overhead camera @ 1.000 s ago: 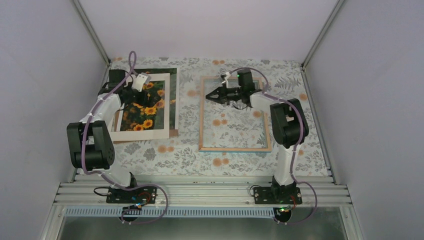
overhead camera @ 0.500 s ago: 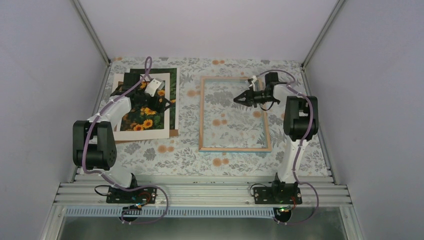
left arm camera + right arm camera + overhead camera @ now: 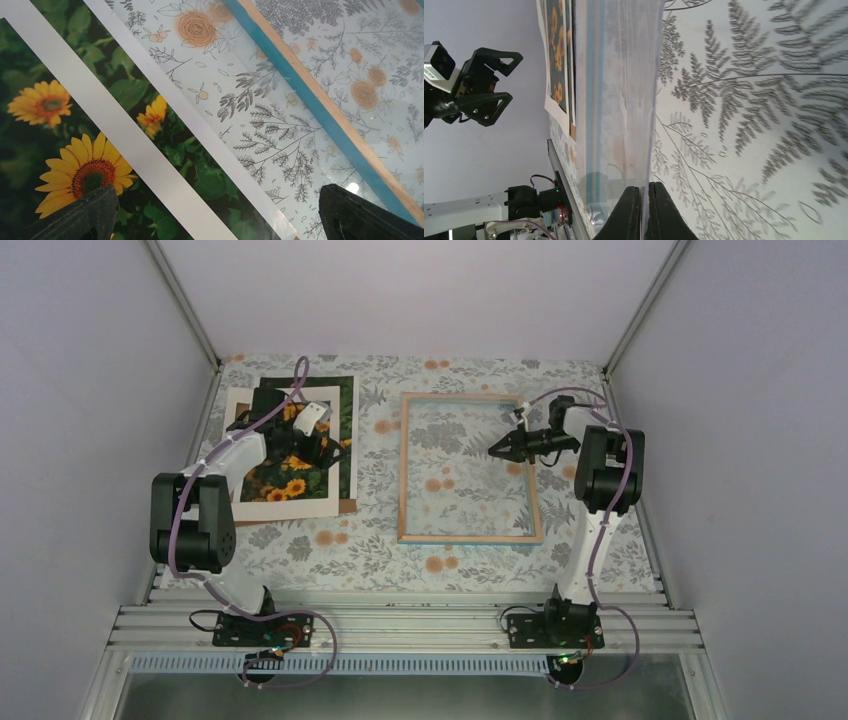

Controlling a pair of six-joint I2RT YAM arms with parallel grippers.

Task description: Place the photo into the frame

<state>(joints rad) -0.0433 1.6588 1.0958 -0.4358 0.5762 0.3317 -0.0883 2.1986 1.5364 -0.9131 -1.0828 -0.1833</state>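
Note:
The photo [image 3: 285, 465] of sunflowers lies at the far left, partly under a white border sheet [image 3: 290, 508]. It fills the left of the left wrist view [image 3: 60, 125]. My left gripper [image 3: 325, 445] hovers over the photo's right edge, open and empty, with its fingertips [image 3: 85, 215] wide apart. The frame [image 3: 402, 470] lies flat in the middle, pale wood up; its teal edge shows in the left wrist view [image 3: 320, 105]. My right gripper [image 3: 497, 450] is over the frame's far right part. It is shut [image 3: 642, 210] on the edge of a clear sheet [image 3: 619, 100].
A brown backing board [image 3: 345, 506] peeks out under the white border sheet. A floral cloth [image 3: 370, 560] covers the table. Grey walls close in on the left, right and far sides. The arm bases stand on the metal rail [image 3: 400, 625] at the near edge.
My right gripper has moved right across the frame, from its far left corner to its far right part. My left gripper has moved right over the photo towards its right edge.

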